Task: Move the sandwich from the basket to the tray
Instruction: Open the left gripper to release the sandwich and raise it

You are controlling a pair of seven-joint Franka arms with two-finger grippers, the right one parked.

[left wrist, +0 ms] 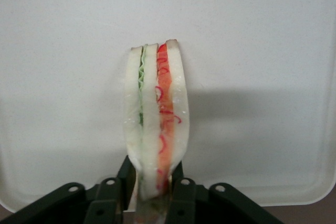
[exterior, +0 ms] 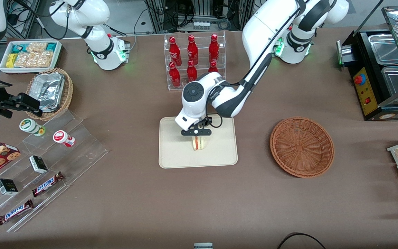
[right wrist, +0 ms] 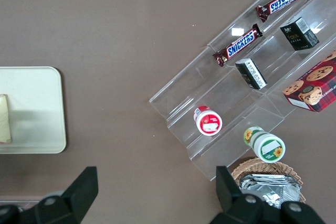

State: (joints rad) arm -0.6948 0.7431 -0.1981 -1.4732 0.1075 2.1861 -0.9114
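- A brown worktop [exterior: 199, 193] carries the scene, with a rack of red bottles [exterior: 193, 57] farther from the front camera than the tray and clear stepped shelves of snack bars [exterior: 47, 183] toward the parked arm's end.
- The tray [exterior: 171, 155] lies near the middle of the worktop; the basket [exterior: 302, 147] sits beside it, toward the working arm's end, and apart from it.
- The basket shows only its woven bottom and holds nothing, so the pick-up part of the job looks done.
- The sandwich [exterior: 198, 143] is over the tray's middle, standing on edge, and the end effector [exterior: 198, 135] sits directly above it.
- In the left wrist view the end effector [left wrist: 154, 190] is clenched on the sandwich [left wrist: 156, 124]: its black fingers [left wrist: 126, 174] press the bread on both sides at the near end of the wedge, with the red-orange and green filling between the white slices.
- The tray [left wrist: 63, 30] fills the background of that view, which confirms the wedge is well inside the rim and not hanging over an edge.
- Whether the bottom of the sandwich is already touching the tray or is just above it cannot be told; the shadow beside it lies close, which suggests it is very low.
- The right wrist view shows one edge of the sandwich [right wrist: 4, 119] on or over the tray [right wrist: 42, 129], which agrees with this.
- My reading: the carry is finished and the task is nearly complete. What is left is to let go of the wedge and lift the arm clear.
- Gripped upright on a narrow edge, the wedge may tip onto its side when released; that would still count as placed.
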